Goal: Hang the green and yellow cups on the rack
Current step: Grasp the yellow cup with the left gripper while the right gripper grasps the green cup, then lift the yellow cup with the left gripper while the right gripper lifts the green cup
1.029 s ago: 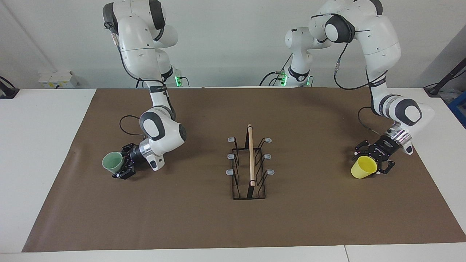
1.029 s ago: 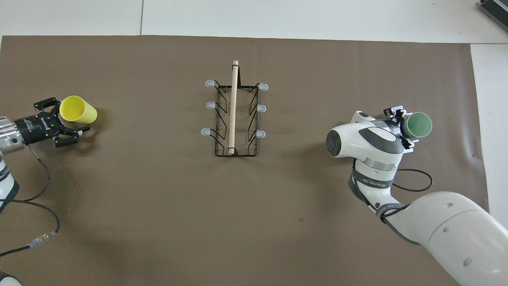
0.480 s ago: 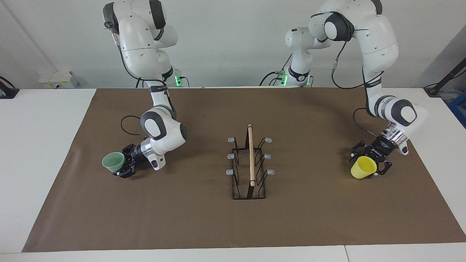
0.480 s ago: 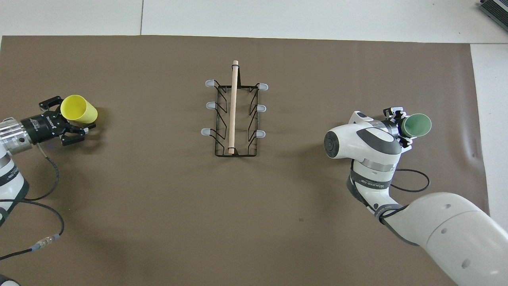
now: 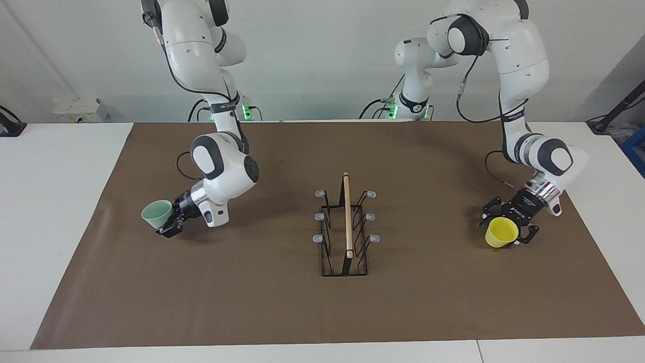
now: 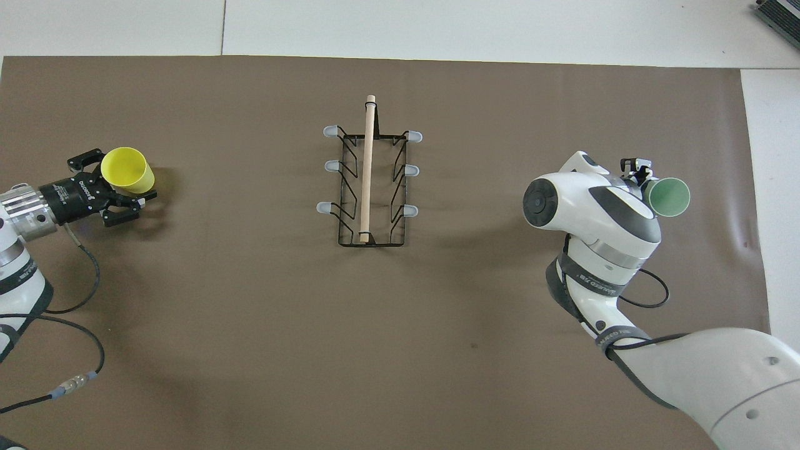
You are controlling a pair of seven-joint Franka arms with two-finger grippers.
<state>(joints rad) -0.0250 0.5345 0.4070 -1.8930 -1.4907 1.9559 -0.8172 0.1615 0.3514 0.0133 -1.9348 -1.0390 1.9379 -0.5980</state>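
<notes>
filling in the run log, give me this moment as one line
left claw: around yellow cup | right claw: shut on green cup | rack: pegs bare

**Even, bright lighting with soft shadows and sharp focus**

Both views are brightly and evenly lit from above. The matte brown mat (image 5: 282, 302) covering the white table (image 5: 55, 201) shows no glare, only faint creases toward the right arm's end. Soft, blurred shadows lie under the black wire rack with the light wooden rod (image 5: 346, 227), the bright yellow plastic cup (image 6: 127, 170) and the pale mint green plastic cup (image 5: 157, 214). Focus is crisp throughout; edges show no obvious bending.
</notes>
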